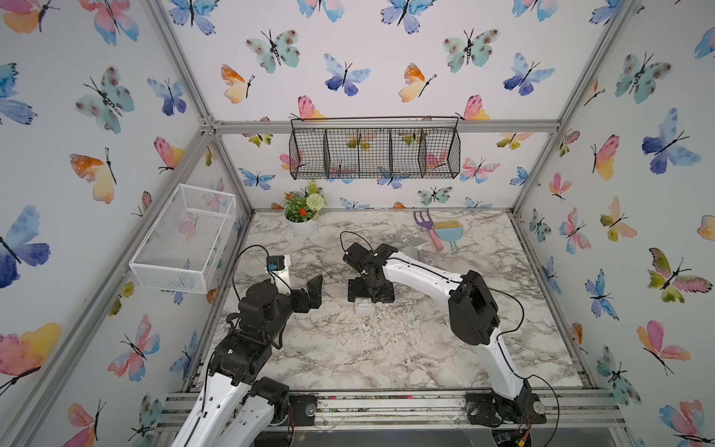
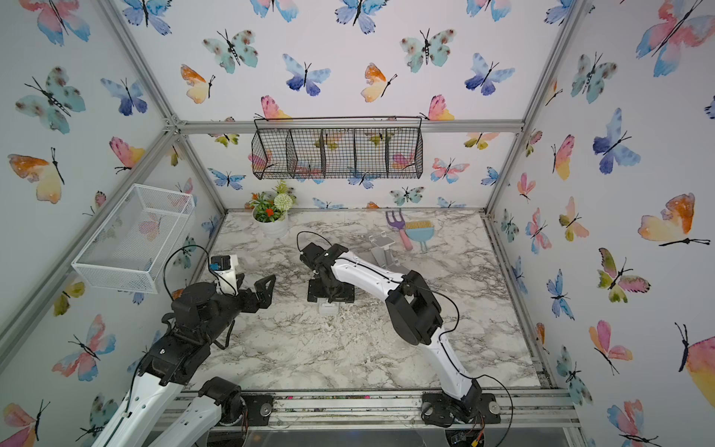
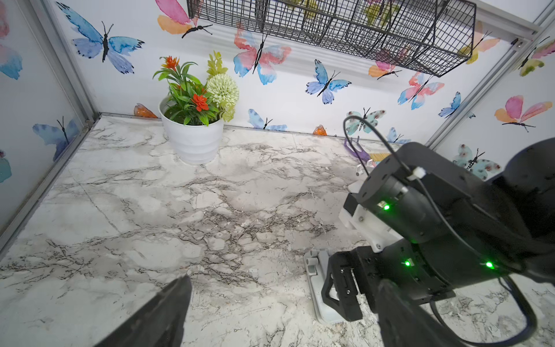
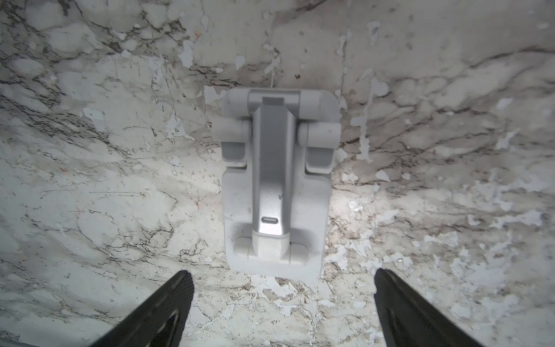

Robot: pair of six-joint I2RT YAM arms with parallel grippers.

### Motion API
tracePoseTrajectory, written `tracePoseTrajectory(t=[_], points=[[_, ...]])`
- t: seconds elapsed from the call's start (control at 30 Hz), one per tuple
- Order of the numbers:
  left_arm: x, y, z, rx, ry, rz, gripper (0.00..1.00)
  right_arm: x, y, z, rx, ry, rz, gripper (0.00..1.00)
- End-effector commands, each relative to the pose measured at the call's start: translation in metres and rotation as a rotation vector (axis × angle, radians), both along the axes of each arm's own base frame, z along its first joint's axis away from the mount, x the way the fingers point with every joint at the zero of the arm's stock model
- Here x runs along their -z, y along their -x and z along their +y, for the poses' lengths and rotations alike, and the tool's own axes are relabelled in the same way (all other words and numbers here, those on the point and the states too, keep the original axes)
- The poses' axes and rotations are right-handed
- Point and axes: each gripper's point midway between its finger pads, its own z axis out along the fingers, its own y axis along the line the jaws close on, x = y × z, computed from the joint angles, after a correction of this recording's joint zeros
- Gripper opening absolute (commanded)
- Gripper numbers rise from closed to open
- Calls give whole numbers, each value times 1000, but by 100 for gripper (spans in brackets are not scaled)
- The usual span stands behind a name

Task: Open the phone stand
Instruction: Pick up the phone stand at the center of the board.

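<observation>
The phone stand (image 4: pixel 274 186) is white with a grey middle arm and lies folded flat on the marble table (image 1: pixel 387 348). It also shows in both top views (image 1: pixel 365 307) (image 2: pixel 329 308) and in the left wrist view (image 3: pixel 319 288). My right gripper (image 1: pixel 370 292) (image 4: pixel 282 278) points straight down just above the stand, open, its fingertips wider apart than the stand and holding nothing. My left gripper (image 1: pixel 309 294) (image 3: pixel 285 285) hovers a short way to the left of the stand, open and empty.
A potted plant (image 1: pixel 303 216) stands at the back left. A toy rake (image 1: pixel 425 224), a small brush (image 1: pixel 449 232) and a second, unfolded stand (image 1: pixel 416 243) sit at the back right. A white mesh basket (image 1: pixel 185 240) hangs on the left wall, a black wire basket (image 1: pixel 373 153) on the back wall.
</observation>
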Motion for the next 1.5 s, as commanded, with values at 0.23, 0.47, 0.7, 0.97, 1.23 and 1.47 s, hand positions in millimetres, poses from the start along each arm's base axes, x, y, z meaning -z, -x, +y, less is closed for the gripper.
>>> tracePoseTrajectory(t=[0.23,0.47,0.7,0.97,1.23,1.47], points=[[-1,0,-7,30,12,-1,98,17,7,-5,-12,125,-13,98],[1,-2,-8,35,12,1,98,26,11,-8,-13,128,0,91],[1,-2,-9,37,10,-2,98,27,6,-8,-21,139,-23,82],[1,-2,-9,40,11,-4,98,24,5,-6,-23,134,-30,56],[2,-2,-17,85,20,-4,98,3,1,-5,-42,97,-68,23],[8,-7,-27,119,48,7,98,-12,-4,-13,-39,26,-64,6]])
